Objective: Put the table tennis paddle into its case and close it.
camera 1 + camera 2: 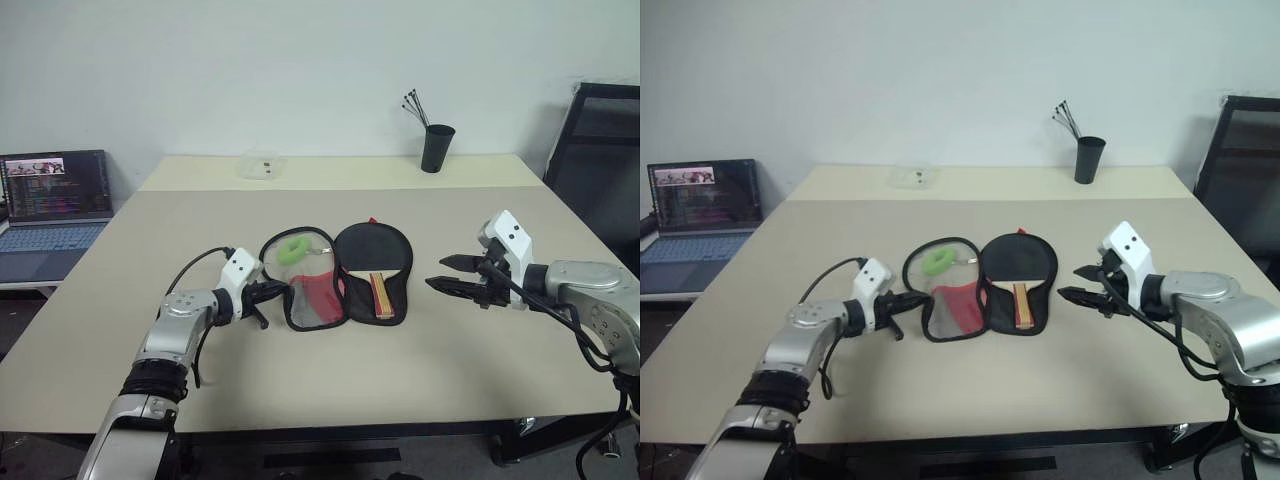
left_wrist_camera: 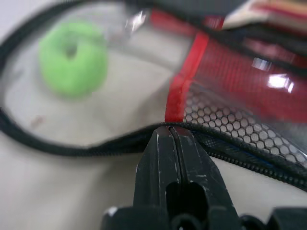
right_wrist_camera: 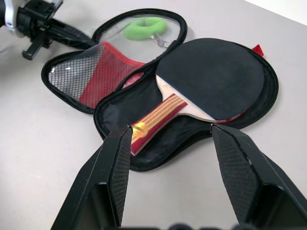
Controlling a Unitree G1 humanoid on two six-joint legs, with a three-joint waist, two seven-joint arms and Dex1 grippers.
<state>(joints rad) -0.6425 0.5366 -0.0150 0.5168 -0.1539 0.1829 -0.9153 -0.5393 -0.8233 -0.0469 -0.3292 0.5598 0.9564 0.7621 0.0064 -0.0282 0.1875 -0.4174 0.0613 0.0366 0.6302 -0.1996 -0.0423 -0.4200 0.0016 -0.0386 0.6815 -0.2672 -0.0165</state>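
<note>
Okay, I see paddle (image 3: pixel 211 76) lying in open case (image 3: pixel 120 115); left gripper (image 1: pixel 268 293) closed on flap edge, right gripper (image 1: pixel 455 275) spread, hovering.

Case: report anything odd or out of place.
Nothing damaged or spilled. The case lies open flat on the table with the paddle inside one half; a green ring rests on the flap.

paddle (image 1: pixel 374 256) in open case (image 1: pixel 310 300) (tabletop)

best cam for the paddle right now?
Right wrist view: the table tennis paddle lies whole and close in the open case, blade and striped handle clear. Both eye views show it small and far. Left wrist view catches a blurred sliver at most.
</note>
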